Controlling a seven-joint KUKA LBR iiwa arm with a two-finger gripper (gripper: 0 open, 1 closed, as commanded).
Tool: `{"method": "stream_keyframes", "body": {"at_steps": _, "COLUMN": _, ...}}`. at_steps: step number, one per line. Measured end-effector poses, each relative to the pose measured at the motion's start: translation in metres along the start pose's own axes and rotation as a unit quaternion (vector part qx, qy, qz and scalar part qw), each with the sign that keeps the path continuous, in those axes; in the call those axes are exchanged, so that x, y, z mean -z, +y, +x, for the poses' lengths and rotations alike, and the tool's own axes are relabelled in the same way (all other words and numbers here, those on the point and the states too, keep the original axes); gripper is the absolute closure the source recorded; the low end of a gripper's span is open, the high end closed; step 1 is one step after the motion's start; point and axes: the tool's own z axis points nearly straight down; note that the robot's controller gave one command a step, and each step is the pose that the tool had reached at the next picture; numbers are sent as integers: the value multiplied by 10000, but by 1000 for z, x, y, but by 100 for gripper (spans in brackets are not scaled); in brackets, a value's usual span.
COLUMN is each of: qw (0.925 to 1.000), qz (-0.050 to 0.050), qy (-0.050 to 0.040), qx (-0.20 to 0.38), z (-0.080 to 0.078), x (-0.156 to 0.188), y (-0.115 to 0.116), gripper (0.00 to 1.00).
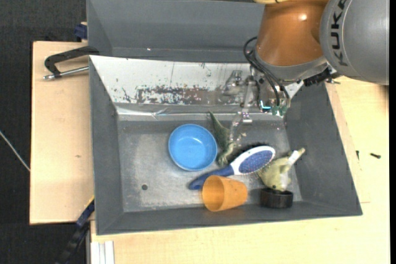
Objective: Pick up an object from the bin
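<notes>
Camera view, from above: grey bin (105, 151) logged with a small group of loose things toward the near right of its floor; the left part of the floor is bare metal.

- Bowl (193, 146): blue, round, upright, noted near mid-floor.
- Cup (224, 193): orange, lying on its side near the front wall, mouth turned left, just beside the blue handle of the brush.
- Green item (223, 136): dark, irregular in shape, kind not determined; seen just right of the bowl, touching or nearly touching its rim.
- Brush (252, 160): white head with blue bristle pad, handle angled down-left toward the cup.
- Claw (242, 120): lowered into the bin by the back wall, tip recorded directly over the green item's right edge. Whether it is open or closed cannot be told; nothing is seen gripped.
- Olive item (275, 175): lumpy, with a pale stick pointing up-right, just right of the brush head.
- Ring (276, 198): black, flat on the floor, just below the olive item.
- Orange cover (291, 21): on the wrist, above the back right corner.
</notes>
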Motion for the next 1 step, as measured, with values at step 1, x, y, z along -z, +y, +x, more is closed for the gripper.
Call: {"method": "stream_keyframes", "body": {"at_steps": 1, "qw": 9985, "qz": -6, "qy": -1, "qx": -540, "z": 24, "x": -122, "y": 40, "gripper": 0}}
